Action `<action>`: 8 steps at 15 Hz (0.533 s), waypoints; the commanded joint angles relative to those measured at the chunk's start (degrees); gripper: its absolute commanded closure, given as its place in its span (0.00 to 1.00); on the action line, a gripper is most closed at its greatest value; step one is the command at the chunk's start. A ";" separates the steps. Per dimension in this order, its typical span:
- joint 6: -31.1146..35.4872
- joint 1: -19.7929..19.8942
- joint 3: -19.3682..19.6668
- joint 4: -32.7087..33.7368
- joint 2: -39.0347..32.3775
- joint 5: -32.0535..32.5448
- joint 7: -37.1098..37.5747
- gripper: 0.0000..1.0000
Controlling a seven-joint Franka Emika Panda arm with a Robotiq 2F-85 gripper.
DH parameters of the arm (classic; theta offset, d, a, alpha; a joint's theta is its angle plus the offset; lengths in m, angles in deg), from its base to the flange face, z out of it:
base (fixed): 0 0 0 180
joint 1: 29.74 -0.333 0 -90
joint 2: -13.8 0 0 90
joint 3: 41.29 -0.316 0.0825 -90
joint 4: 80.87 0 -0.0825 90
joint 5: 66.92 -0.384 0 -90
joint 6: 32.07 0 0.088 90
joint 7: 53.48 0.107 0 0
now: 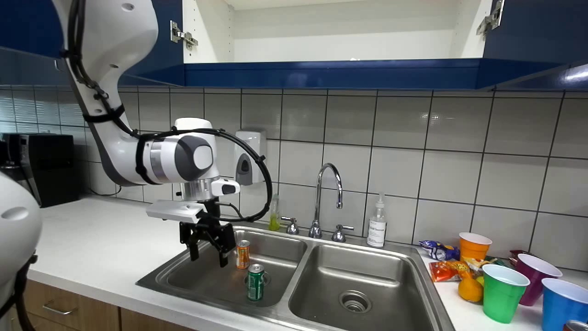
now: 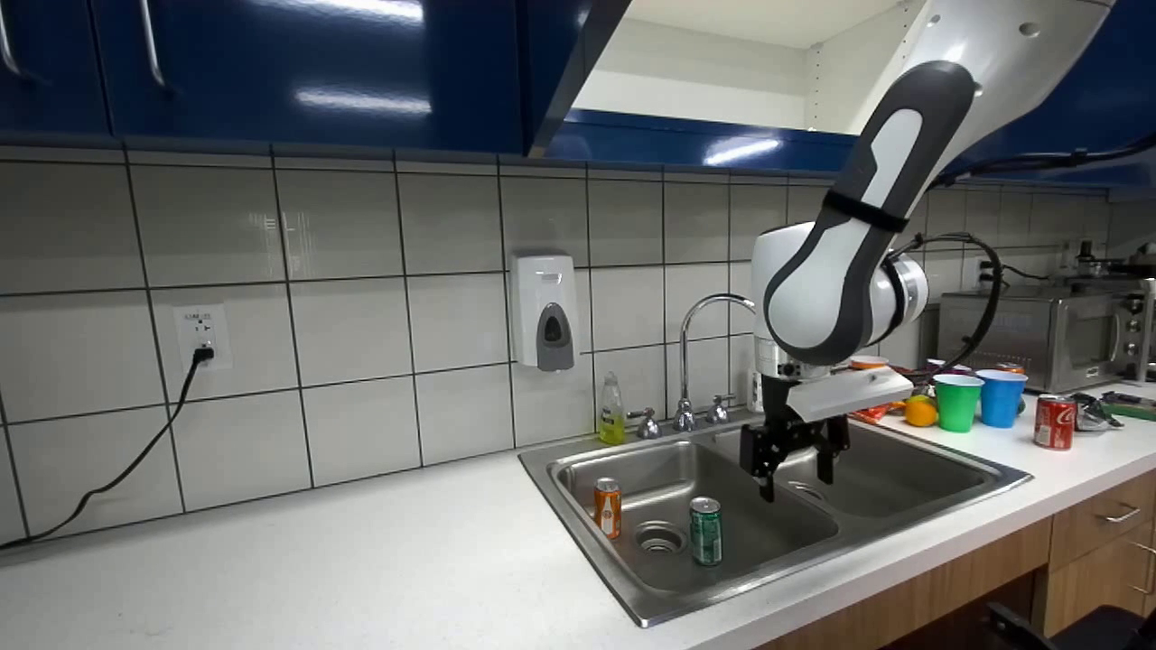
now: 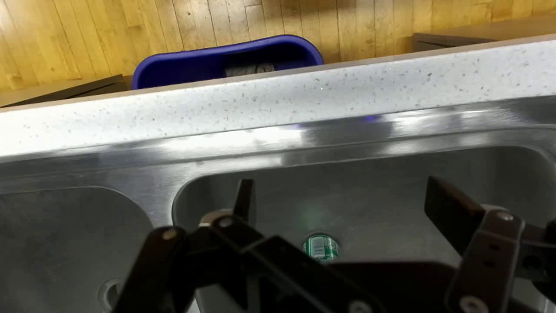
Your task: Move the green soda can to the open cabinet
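Green cylindrical metal soda can point(image 1: 255, 284) in the left basin point(image 1: 209, 281) of the steel double sink point(image 1: 367, 266)
In both exterior views the orange cylindrical metal can point(image 1: 243, 254) is behind it, to the left; behind both basins the curved chrome faucet point(image 1: 318, 202) stands between the clear plastic bottle of yellow liquid point(image 1: 274, 221), left, and the clear plastic pump bottle point(image 1: 376, 228), right; on the white countertop point(image 1: 466, 317) right of the sink, the green plastic cup point(image 1: 504, 294) is left of the blue plastic cup point(image 1: 561, 303); above the sink is the open white-and-blue wall cabinet point(image 1: 333, 76)
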 commanded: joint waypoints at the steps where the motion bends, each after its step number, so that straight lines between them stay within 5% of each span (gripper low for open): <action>1: 3.84 1.40 1.42 2.79 -6.04 6.73 5.65 0.00; 8: 7.39 -3.10 7.81 9.15 -15.22 13.62 12.67 0.00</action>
